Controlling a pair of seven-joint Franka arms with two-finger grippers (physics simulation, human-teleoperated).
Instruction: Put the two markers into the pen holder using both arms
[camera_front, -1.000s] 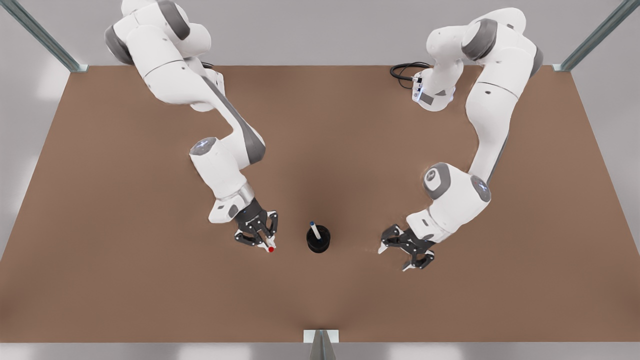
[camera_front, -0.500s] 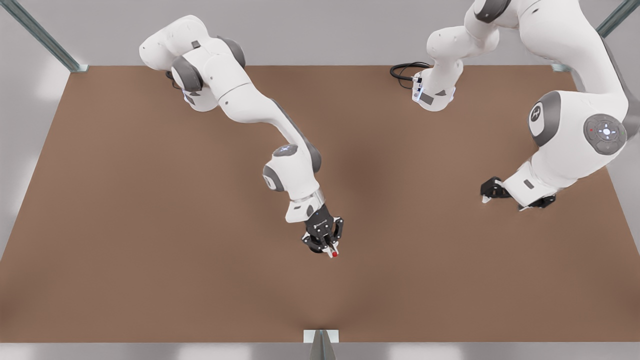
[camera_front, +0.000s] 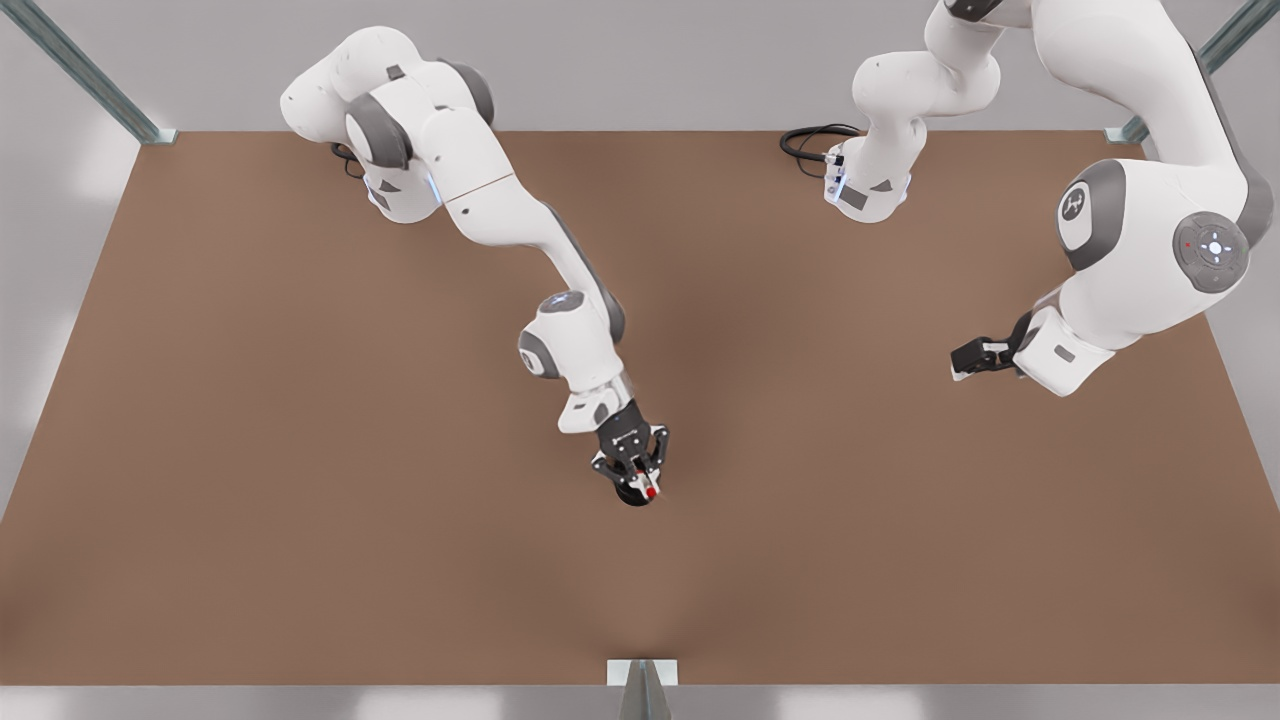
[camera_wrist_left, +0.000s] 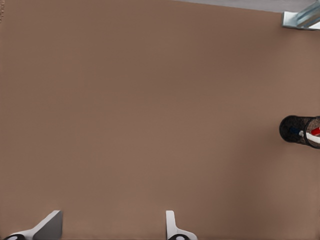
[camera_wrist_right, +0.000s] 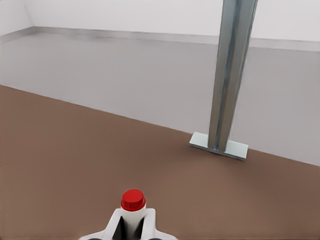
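Right gripper (camera_front: 640, 478) lowered red-capped marker (camera_wrist_right: 133, 206), pinched, over black round holder (camera_front: 634, 493); left gripper (camera_front: 968, 360) fingers apart.

The table (camera_front: 300, 450) has a matt brown top that looks like smooth board, without grain. The metal post (camera_wrist_right: 231, 75) is brushed silver with a dull sheen, and so is its flat foot plate. The arms' shells are glossy white plastic with satin grey joint covers. The red-capped marker (camera_wrist_right: 133, 202) has a smooth, slightly shiny plastic cap and white barrel. The pen holder (camera_wrist_left: 296, 131) is matt black.
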